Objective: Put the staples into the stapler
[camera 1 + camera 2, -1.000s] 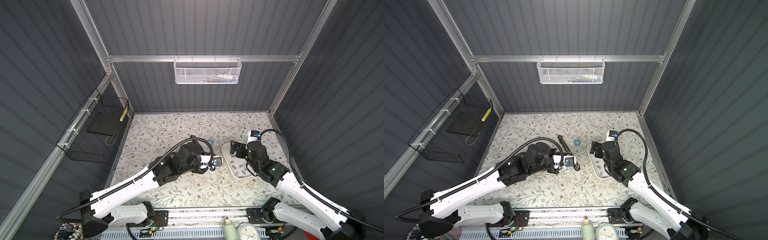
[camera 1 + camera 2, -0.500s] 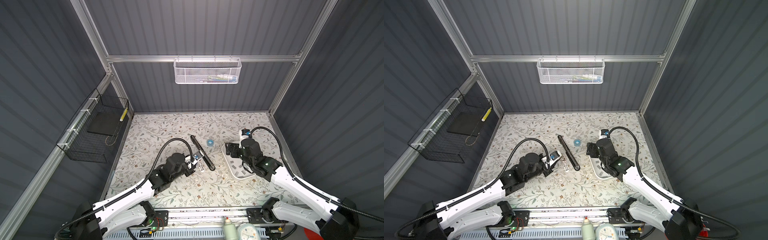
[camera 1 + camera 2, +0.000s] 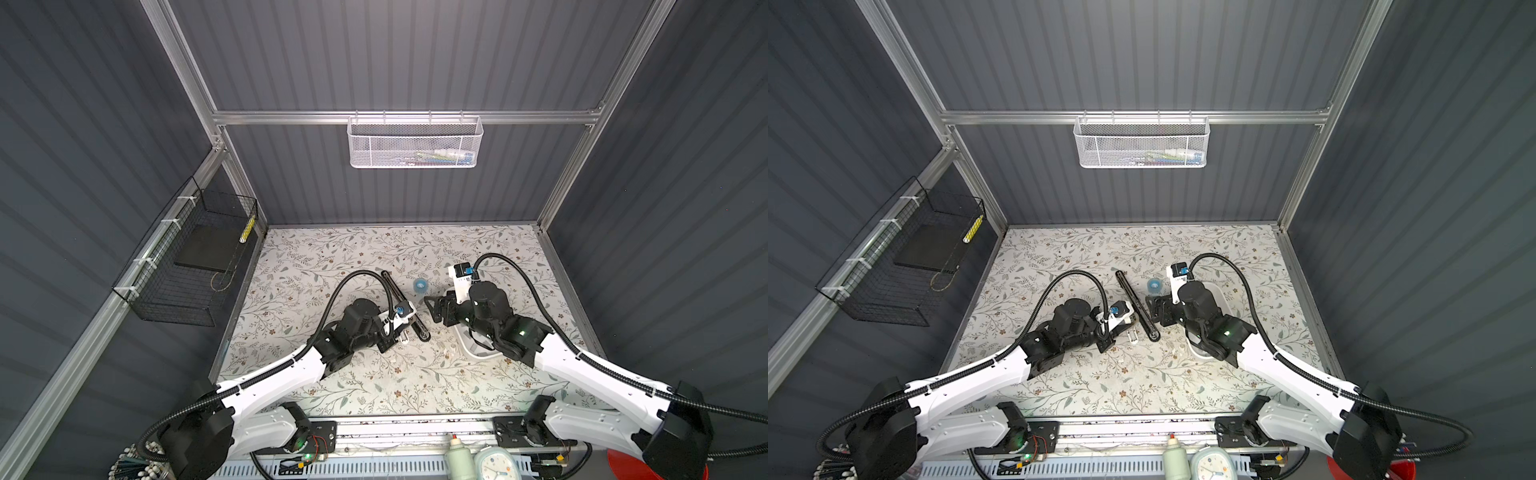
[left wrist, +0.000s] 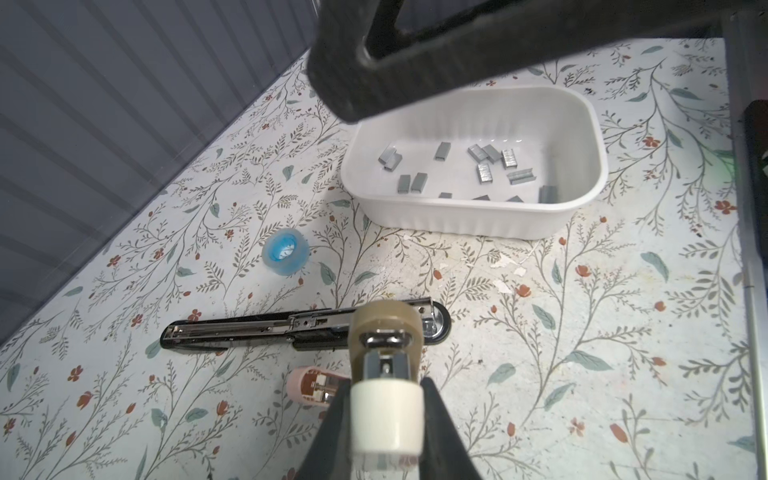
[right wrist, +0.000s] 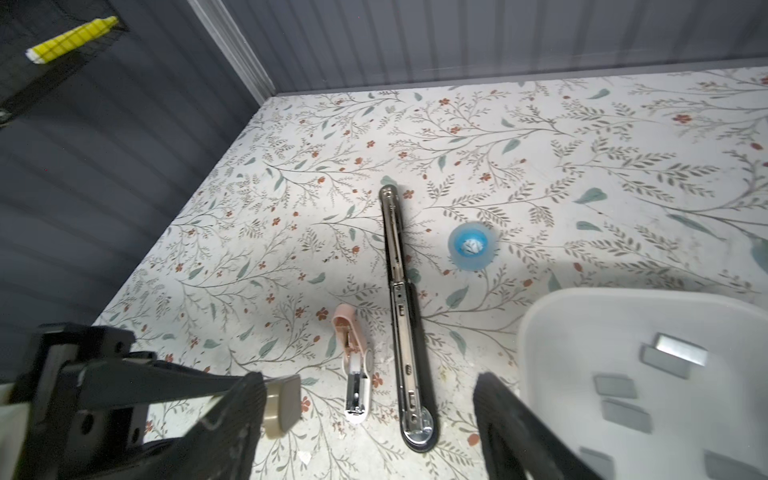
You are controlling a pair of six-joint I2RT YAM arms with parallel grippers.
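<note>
**Fig. Loading not yet begun: stapler laid open, staples in their tub**

Top views and wrist views of one moment. The long black stapler (image 5: pixel 401 316) with a bright metal rail lies opened out flat on the flower-printed table cover (image 5: pixel 582 145), between the two arms. The staples (image 4: pixel 484 166) are short flat grey metal strips (about a dozen, lying singly and in pairs). They rest on the floor of the white ribbed plastic tub (image 4: pixel 457 224), which stands near the stapler's rounded end, not touching it. In both top views the right arm hides most of the tub.

The left gripper (image 4: pixel 386 332) has its black jaws closed on a small tan-and-cream stapler. It sits near the black stapler's rounded end, and the right wrist view shows it clear of the black stapler. The right gripper (image 5: pixel 368 378) has its black jaws apart with nothing between them, and hangs over the table between tub and stapler.

Also present are a small pink-and-white stapler (image 5: pixel 353 365) just beside the black one and a small translucent blue roll (image 5: pixel 471 246) near it.

Progress, as judged: the opening step appears done, since the rail lies exposed, and no strip can be made out in it. Three steps remain: lift one strip from the tub, seat it in the rail, and fold the stapler shut.
</note>
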